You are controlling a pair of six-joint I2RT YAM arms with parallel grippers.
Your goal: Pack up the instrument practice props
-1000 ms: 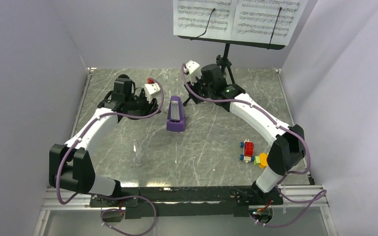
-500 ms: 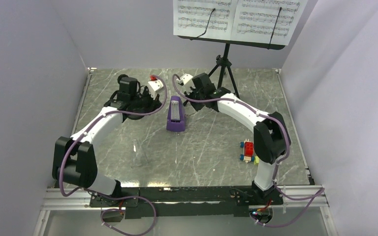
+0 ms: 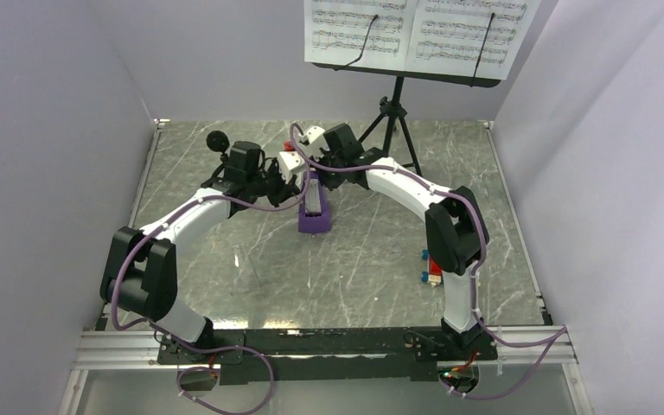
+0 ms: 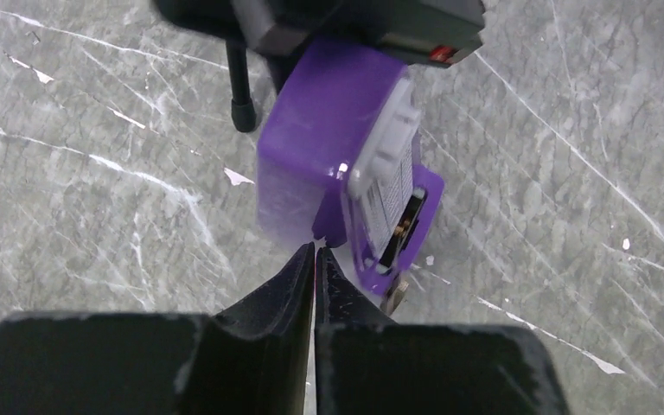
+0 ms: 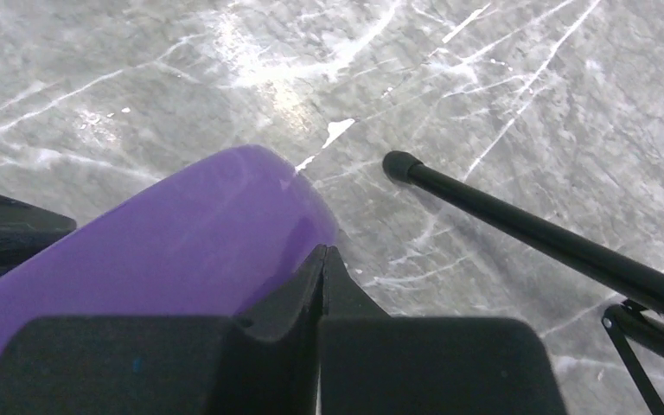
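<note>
the purple metronome [image 3: 314, 212] sits just past the centre of the desk [image 3: 372, 259]. at its 9 o'clock side the left end effector [image 4: 315, 252] points at the base edge, fingers pressed together and holding nothing. at its 12 o'clock the right end effector [image 5: 322, 252], likewise closed and empty, noses against the purple back. the music stand [image 3: 395, 104] with its sheet music [image 3: 415, 30] rises at 1 o'clock, one tripod foot close by. this looks like the approach to the metronome. a grasp next calls for one end effector to spread its fingers and straddle the wedge.
</note>
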